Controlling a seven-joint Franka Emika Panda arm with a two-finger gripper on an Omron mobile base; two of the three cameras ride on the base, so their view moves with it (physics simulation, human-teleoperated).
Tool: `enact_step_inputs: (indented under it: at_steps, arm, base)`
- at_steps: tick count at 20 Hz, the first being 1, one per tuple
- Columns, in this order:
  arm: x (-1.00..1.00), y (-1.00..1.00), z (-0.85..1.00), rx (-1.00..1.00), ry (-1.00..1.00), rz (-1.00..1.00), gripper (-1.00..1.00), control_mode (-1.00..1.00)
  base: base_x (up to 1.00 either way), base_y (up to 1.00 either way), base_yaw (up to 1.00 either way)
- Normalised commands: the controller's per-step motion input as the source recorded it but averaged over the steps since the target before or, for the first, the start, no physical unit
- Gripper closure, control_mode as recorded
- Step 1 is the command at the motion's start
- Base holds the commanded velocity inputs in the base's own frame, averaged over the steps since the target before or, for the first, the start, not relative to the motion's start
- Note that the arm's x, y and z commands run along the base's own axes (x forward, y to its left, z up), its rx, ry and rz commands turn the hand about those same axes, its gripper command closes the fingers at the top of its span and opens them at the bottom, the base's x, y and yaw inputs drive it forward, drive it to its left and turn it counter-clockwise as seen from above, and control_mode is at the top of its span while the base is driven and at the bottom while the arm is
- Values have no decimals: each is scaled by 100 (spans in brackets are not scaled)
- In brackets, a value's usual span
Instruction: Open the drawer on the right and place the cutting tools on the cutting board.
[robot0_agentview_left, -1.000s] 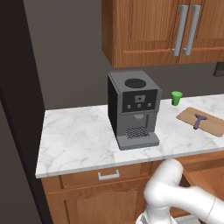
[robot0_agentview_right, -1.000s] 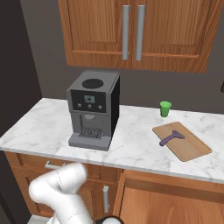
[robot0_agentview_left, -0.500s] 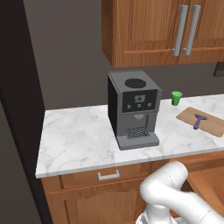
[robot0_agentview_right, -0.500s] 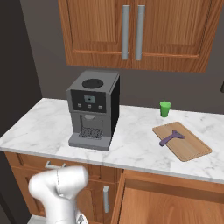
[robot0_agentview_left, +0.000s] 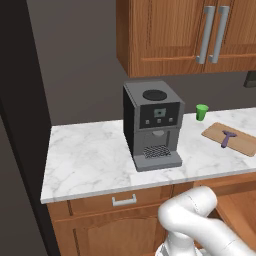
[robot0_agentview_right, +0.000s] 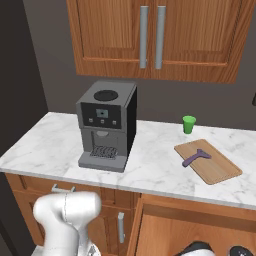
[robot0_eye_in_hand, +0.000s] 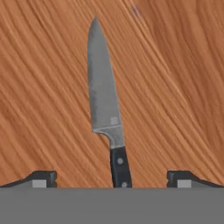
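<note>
A kitchen knife (robot0_eye_in_hand: 105, 109) with a grey blade and a black riveted handle lies on the plain wood floor of the open drawer (robot0_eye_in_hand: 175, 65). My gripper (robot0_eye_in_hand: 112, 177) hangs open right above it, one fingertip on each side of the handle, touching nothing. The drawer (robot0_agentview_right: 200, 222) stands pulled out below the counter's right part (robot0_agentview_left: 240, 210). On the counter the light wooden cutting board (robot0_agentview_right: 207, 161) (robot0_agentview_left: 235, 139) carries a purple-handled T-shaped tool (robot0_agentview_right: 195, 157) (robot0_agentview_left: 227, 138).
A dark grey coffee machine (robot0_agentview_left: 152, 125) (robot0_agentview_right: 107, 125) stands mid-counter. A small green cup (robot0_agentview_left: 201, 112) (robot0_agentview_right: 188, 124) sits behind the board. Upper cabinets with long grey handles (robot0_agentview_right: 151, 37) hang above. A shut drawer with a small handle (robot0_agentview_left: 124, 200) lies left of the open one.
The arm's white elbow has shifted slightly above the drawer. The board, purple tool, cup and coffee machine have stayed put.
</note>
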Motion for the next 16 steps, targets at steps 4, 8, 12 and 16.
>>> enact_step_inputs:
  at_steps: [4, 8, 12, 16]
  arm:
    - [3, -3, 0, -3, 28, -9, -100, -100]
    - [0, -12, 0, 0, 26, -6, -100, -100]
    - [0, -18, 0, 0, 21, -3, -100, -100]
    - [0, -9, 0, 0, 18, 0, -100, -100]
  base:
    - [0, 0, 0]
    - [0, 0, 0]
    - [0, 0, 0]
    - [0, 0, 0]
